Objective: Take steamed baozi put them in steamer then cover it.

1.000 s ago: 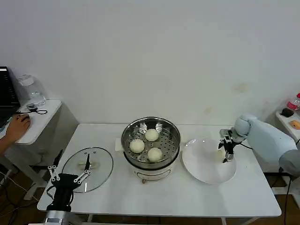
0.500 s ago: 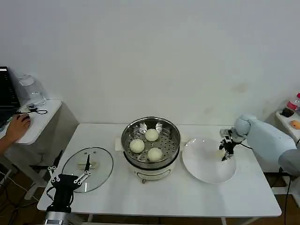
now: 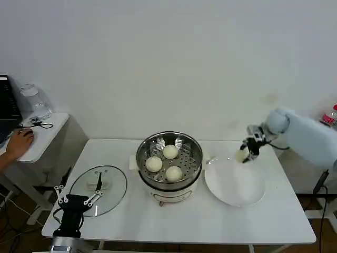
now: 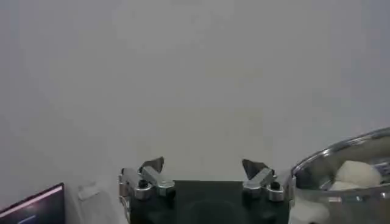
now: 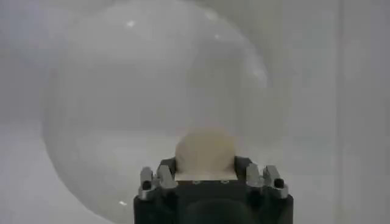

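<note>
Steamer (image 3: 169, 158) holds three baozi (image 3: 170, 152); right tool (image 3: 246, 153) pinches a fourth.

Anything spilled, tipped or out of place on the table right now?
Nothing stands out. Three baozi sit in the steamer; the right claw holds a fourth above the white plate. The cover lies flat by the open left claw.

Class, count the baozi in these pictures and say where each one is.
4. Three baozi sit in the steamer; the fourth baozi is held in the right tool above the plate.
</note>
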Available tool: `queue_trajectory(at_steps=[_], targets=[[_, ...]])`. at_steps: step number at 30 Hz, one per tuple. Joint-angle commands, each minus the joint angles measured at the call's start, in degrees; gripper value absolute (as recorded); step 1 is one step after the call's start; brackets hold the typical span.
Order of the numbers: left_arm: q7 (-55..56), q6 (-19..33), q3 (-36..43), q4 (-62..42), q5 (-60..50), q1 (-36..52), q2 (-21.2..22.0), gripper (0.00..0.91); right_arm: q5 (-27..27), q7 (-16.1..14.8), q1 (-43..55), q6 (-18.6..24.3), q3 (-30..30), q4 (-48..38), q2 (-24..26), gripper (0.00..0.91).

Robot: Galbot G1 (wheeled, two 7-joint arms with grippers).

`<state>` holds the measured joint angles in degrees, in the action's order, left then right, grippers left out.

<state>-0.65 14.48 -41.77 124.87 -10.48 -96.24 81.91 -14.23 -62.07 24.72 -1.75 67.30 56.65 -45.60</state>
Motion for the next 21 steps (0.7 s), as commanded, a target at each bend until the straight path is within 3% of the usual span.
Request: queue_trajectory(at_steps=[1,10,21], targets=[[0.0,0.1,0.7,0.2,-0.1,0.0,0.1,0.907,-15.0,0.6,19.5,-2.6,11.3,19.2,3.5,0.645],[0.0,0.6,1.3,0.8,-0.1,-0.4,0.1,0.907,-24.9,3.7,22.0,-10.0,16.2,29.3,0.3,0.645],[0.0,1.4,0.9,0.9,0.6,-0.8,0.6,0.907,-26.3,4.8,21.9,-11.8,20.7,24.2,-9.4,0.645]])
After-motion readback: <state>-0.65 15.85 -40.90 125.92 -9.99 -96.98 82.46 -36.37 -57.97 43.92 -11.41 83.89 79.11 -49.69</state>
